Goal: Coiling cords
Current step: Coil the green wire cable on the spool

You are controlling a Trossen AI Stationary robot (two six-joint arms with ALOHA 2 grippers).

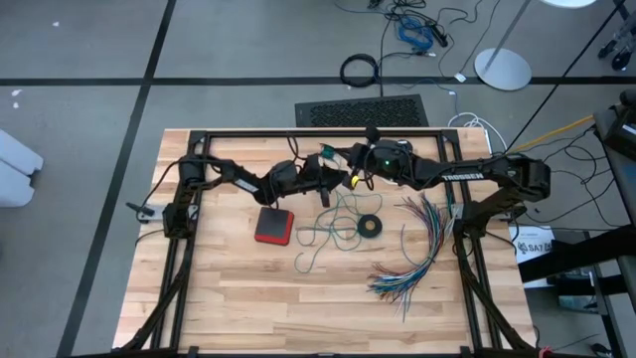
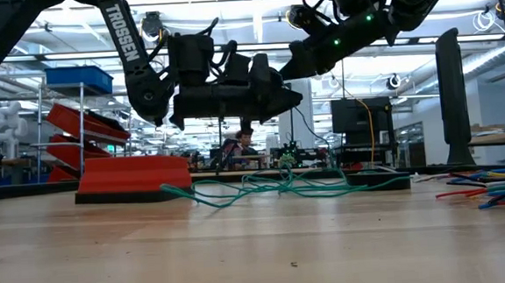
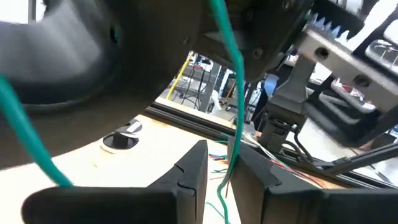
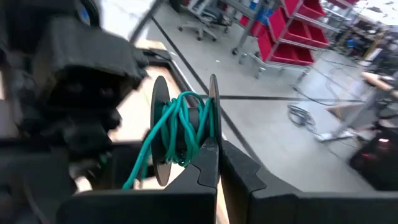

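A teal-green cord lies in loose loops on the table's middle, and one stretch rises to the two grippers above the far middle. My right gripper is shut on a small spool, and several turns of the teal cord are wound on it. My left gripper faces it, level and open. A strand of the cord runs down between the left gripper's fingertips. My right gripper pinches the spool by the rim of one flange between its two fingertips, which hide the exact spot. The spool stands above the fingers, lifted clear of the table, and cord trails off it. Whether my left gripper touches the strand between its fingers, I cannot tell.
A red box sits left of the cord loops and a small black ring sits right of them. A fanned bundle of multicoloured wires covers the right part of the table. The black frame rail runs along the far edge.
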